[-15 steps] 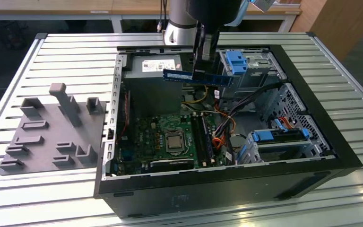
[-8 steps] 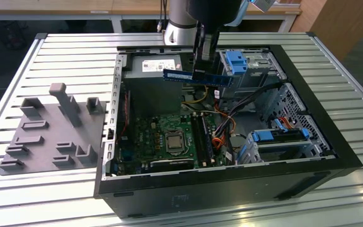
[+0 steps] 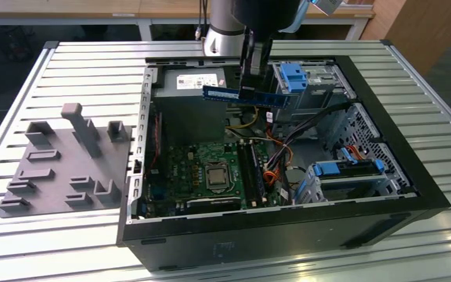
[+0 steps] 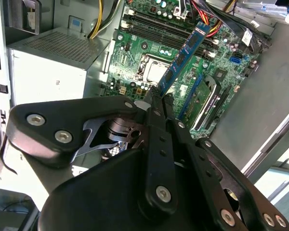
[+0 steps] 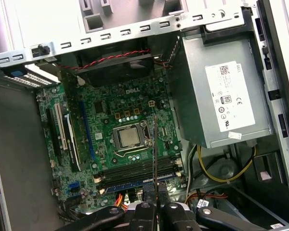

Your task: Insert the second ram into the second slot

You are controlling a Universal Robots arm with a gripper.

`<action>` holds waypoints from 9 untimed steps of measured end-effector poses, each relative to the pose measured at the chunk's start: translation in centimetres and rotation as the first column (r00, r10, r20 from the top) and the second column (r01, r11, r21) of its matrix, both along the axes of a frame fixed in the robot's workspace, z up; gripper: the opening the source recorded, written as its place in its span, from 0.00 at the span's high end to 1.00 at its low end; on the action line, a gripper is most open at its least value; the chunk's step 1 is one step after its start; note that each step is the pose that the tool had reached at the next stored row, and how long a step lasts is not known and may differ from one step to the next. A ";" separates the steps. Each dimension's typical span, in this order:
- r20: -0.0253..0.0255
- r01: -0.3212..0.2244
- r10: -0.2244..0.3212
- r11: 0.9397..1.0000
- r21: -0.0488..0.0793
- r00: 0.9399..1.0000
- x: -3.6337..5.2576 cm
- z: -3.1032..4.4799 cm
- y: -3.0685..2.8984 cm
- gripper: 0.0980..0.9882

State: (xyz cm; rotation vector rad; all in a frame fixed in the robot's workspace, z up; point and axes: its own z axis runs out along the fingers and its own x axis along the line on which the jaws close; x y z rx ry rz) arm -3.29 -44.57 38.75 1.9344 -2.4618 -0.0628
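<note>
Gripper (image 3: 251, 88) clamped on the ram (image 3: 225, 93), above the open case (image 3: 413, 176).
Exterior view: the ram hangs level at twelve o'clock from the motherboard (image 3: 202, 170), clear of it. Second wrist view: closed fingers (image 4: 154, 113) pinch the ram (image 4: 185, 50) over the board. First wrist view: the ram (image 5: 155, 149) is seen edge-on, crossing the slots (image 5: 135, 168).

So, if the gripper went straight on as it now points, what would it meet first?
Likely the motherboard near its memory slots, reached first by the second ram the gripper holds; depth is unclear.
</note>
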 end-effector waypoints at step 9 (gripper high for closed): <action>0.000 0.009 -0.009 1.000 0.000 1.000 0.00 0.00 0.00 0.96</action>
